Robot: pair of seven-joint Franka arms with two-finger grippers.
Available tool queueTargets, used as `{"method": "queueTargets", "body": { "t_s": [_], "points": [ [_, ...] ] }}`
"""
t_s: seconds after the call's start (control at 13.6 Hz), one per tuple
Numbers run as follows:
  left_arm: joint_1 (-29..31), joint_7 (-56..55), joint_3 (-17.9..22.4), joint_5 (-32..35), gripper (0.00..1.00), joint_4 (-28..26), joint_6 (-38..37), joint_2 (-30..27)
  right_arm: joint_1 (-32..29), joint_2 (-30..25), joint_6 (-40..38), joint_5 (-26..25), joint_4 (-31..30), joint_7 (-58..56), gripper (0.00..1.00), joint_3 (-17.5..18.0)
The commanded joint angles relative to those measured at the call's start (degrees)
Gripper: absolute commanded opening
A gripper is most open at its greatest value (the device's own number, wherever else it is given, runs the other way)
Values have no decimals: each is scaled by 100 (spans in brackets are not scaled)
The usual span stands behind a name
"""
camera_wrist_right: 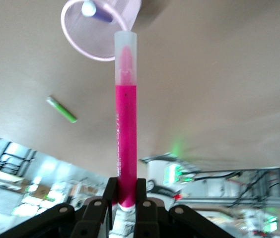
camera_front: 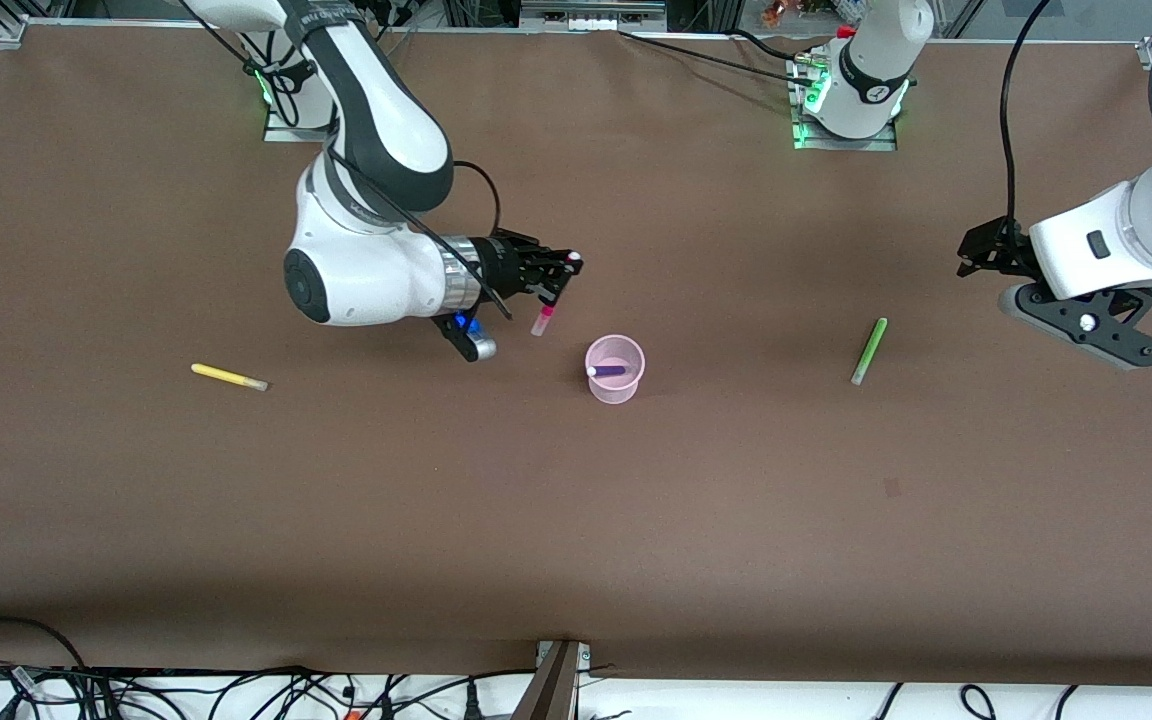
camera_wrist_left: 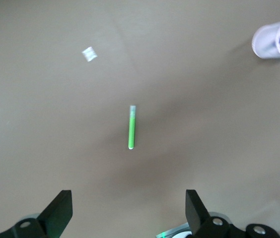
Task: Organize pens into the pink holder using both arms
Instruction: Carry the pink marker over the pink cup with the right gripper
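The pink holder (camera_front: 616, 369) stands mid-table with the dark purple pen (camera_front: 608, 371) in it. My right gripper (camera_front: 564, 275) is shut on the magenta-pink pen (camera_front: 544, 317), held in the air beside the holder toward the right arm's end; in the right wrist view the pen (camera_wrist_right: 126, 134) points at the holder's rim (camera_wrist_right: 70, 39). The lime green pen (camera_front: 869, 351) lies toward the left arm's end, also in the left wrist view (camera_wrist_left: 131, 128). My left gripper (camera_front: 981, 252) is open and empty above the table near it. The yellow pen (camera_front: 228, 377) lies toward the right arm's end.
Bare brown table (camera_front: 576, 520) surrounds the holder. Cables (camera_front: 236, 695) hang below the table edge nearest the camera. The arm bases (camera_front: 846, 110) stand at the table's top edge.
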Motion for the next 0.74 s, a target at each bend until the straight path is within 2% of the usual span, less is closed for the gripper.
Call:
{"method": "queueTargets", "body": {
  "t_s": [0.0, 0.15, 0.22, 0.37, 0.66],
  "points": [
    [-274, -700, 385, 21, 100, -777, 423, -662, 130, 478, 382, 747, 350, 149, 0, -5],
    [-213, -1158, 403, 12, 100, -1672, 1396, -1329, 235, 724, 532, 986, 613, 167, 0, -5],
    [-204, -1534, 516, 12, 100, -1964, 1741, -1489, 253, 803, 611, 1074, 727, 167, 0, -5],
    [-239, -2108, 701, 3, 100, -2055, 1919, -1534, 262, 962, 769, 1311, 816, 149, 0, 12],
    [-2, -2048, 702, 38, 100, -2020, 1990, -1386, 437, 1322, 1155, 1382, 1150, 150, 0, 30]
  ]
}}
